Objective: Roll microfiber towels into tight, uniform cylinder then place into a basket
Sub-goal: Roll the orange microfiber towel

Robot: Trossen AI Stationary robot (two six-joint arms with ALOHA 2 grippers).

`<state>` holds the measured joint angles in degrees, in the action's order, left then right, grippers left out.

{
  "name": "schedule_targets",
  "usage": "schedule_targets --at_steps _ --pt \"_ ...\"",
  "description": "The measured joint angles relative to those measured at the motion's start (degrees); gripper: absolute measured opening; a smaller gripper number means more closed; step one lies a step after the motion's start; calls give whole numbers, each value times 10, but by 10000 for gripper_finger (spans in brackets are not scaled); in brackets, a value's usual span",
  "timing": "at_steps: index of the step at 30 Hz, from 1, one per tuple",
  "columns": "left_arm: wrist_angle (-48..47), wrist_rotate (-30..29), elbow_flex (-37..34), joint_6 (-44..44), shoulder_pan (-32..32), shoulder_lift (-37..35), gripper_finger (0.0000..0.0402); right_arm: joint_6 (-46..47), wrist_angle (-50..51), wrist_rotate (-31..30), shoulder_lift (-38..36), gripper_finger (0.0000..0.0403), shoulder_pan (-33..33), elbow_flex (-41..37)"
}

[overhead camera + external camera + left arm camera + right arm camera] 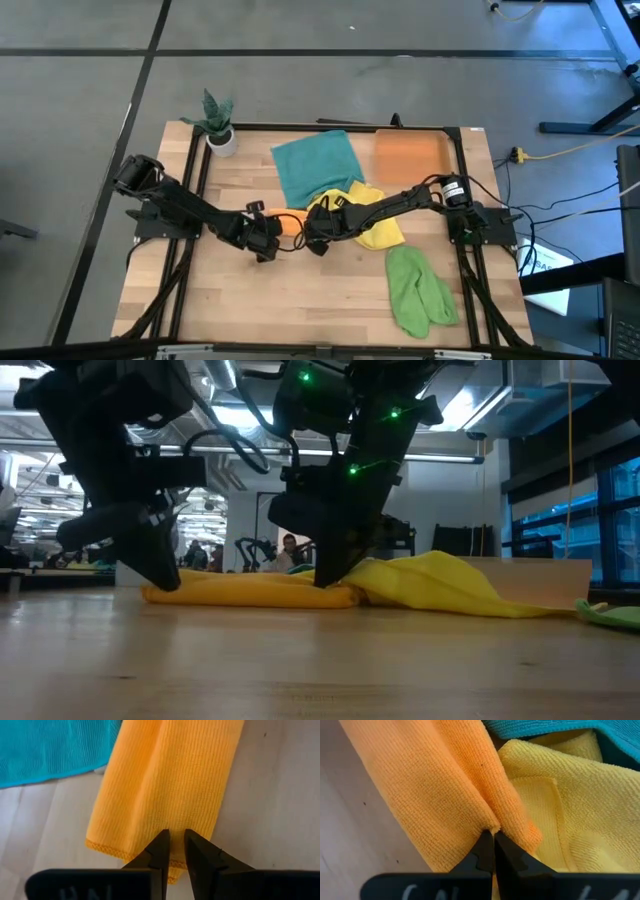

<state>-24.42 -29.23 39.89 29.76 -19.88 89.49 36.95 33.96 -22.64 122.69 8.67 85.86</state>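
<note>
At the centre of the high view, the folded orange microfiber towel point(165, 790) lies on the bench; the left end effector point(174, 851) is slightly open at one end and the right end effector point(493, 849) pinches the other; roll both evenly, judging tension, to keep the cylinder tight

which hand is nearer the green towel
Right. The right hand pinches the orange towel at mid-table, on the side facing the green towel. The left hand is slightly open at that towel's far end.

Wooden table point(210, 300), four towels point(316, 165), orange basket point(412, 156), potted plant point(218, 122)
</note>
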Motion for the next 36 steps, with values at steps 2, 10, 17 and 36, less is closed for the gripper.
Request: schedule_targets --at_steps 2,10,17,36 --pt "4 0 -6 0 0 0 47 0 -1 3 0 4 0 0" --pt "5 -3 -21 12 10 -2 47 -13 -4 13 -1 4 0 1" --pt "1 3 -21 12 10 -2 47 -30 -4 -12 -17 13 5 9" --pt "-2 16 -22 11 10 -1 47 -4 107 -109 -18 32 52 90"
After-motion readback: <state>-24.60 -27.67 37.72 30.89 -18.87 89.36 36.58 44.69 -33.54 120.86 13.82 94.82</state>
